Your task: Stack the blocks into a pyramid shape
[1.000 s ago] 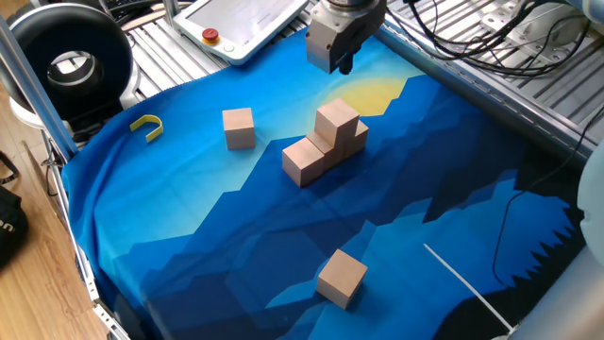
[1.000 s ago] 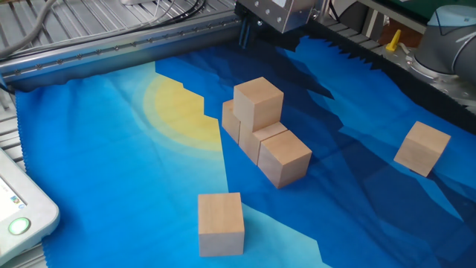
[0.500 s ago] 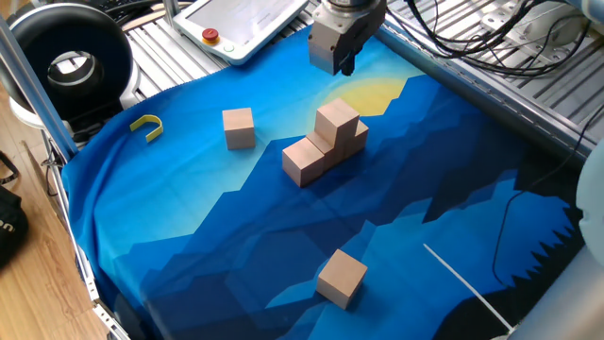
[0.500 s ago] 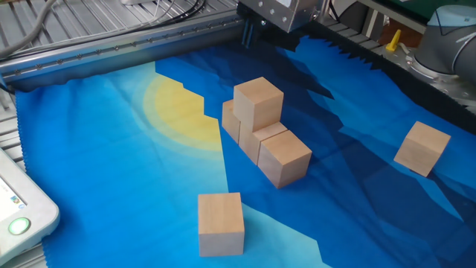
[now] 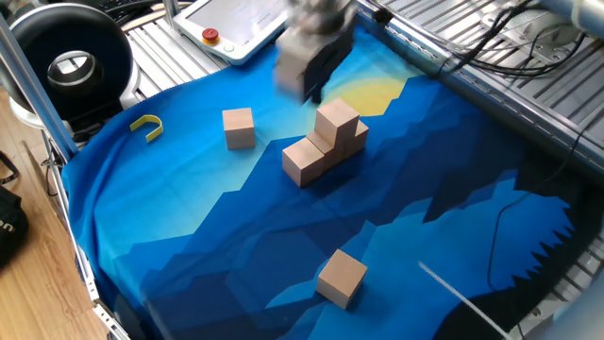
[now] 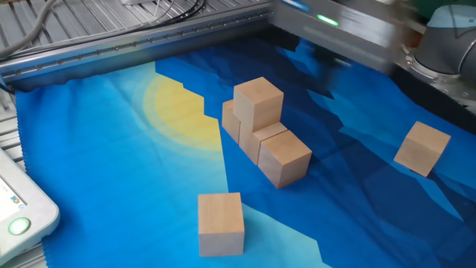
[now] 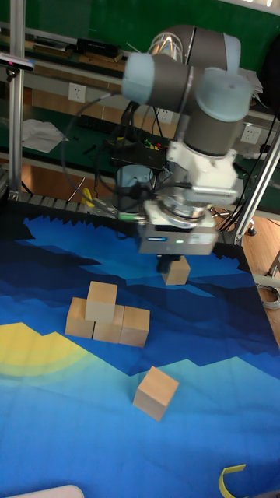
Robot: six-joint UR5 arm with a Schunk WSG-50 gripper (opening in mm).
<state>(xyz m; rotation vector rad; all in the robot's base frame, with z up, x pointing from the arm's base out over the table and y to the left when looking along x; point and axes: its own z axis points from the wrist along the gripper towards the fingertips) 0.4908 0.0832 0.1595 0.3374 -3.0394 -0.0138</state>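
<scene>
From one fixed view, far left, I've got the small yellow hook (image 5: 146, 126) lying on the blue cloth (image 5: 189, 217). Next along, a lone block (image 5: 239, 127) sits by itself, well apart from the rest. Above and just right of it the gripper (image 5: 304, 71) hangs over the cloth, smeared by motion blur (I honestly cannot tell whether its fingers are spread or pressed together), and I see nothing held in it.

Middle of the cloth: the stack (image 5: 327, 144), a row of blocks touching side by side with one block on top (image 5: 337, 122). From the other fixed view that top block (image 6: 258, 103) sits squarely on the row, and the front block (image 6: 285, 158) of the row juts toward the camera.

Right of that, toward the cloth's right side, another loose block (image 5: 342, 278) lies tilted, well apart from the stack.

In the tall fixed view the gripper body (image 7: 176, 236) hovers high up, only appearing in line with the far block (image 7: 177, 271), not touching it as far as I can see.
</scene>
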